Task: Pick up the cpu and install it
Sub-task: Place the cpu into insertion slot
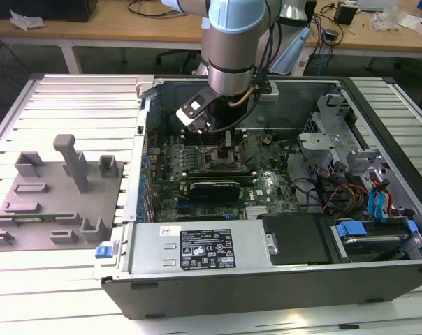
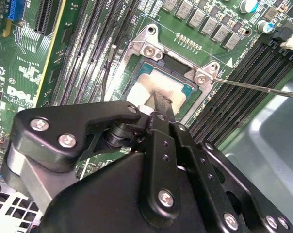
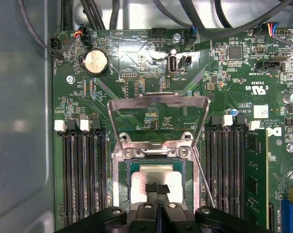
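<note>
The cpu [image 3: 141, 180] [image 2: 162, 81], a flat square chip with a pale silvery top and green edges, lies flat inside the socket frame [image 3: 121, 184] on the motherboard. My gripper [image 3: 157, 189] [image 2: 159, 100] hangs straight over it, its two black fingers shut together with no gap. The tips sit at the middle of the chip's top; whether they touch it is unclear. In the exterior view the gripper [image 1: 225, 139] reaches down into the open computer case [image 1: 267, 286] above the socket [image 1: 221, 160].
The socket's metal load plate [image 3: 158, 109] stands flipped open, with its thin lever [image 2: 263, 89] swung out. Memory slots [image 3: 83, 170] flank the socket. A grey fixture plate [image 1: 57, 195] with upright posts lies to the exterior view's left of the case. The power supply [image 1: 197, 248] fills the left part of the case's near side.
</note>
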### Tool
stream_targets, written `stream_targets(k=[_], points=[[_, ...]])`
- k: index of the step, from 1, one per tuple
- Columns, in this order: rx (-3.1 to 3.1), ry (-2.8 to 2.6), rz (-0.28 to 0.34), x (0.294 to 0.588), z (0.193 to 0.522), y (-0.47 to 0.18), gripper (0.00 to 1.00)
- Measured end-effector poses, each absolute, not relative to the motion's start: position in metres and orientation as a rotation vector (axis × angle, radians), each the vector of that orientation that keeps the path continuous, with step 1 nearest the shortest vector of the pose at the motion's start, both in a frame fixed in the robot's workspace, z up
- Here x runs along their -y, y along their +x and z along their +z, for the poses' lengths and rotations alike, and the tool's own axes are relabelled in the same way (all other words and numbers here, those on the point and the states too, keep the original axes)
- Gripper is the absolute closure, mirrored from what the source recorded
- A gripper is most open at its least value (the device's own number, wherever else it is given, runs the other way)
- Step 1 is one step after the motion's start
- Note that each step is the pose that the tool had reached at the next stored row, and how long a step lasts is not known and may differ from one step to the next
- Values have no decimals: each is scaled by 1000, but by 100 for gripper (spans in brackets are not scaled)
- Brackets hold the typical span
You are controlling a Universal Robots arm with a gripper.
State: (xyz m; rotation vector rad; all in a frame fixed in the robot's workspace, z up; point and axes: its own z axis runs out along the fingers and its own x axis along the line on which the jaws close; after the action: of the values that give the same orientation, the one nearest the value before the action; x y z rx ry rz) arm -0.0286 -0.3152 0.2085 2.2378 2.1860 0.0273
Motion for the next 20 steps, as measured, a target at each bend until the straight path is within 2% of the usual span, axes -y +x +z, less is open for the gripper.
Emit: stream_targets(k=[20], points=[[-2185, 2235, 32, 316, 205, -29, 89]])
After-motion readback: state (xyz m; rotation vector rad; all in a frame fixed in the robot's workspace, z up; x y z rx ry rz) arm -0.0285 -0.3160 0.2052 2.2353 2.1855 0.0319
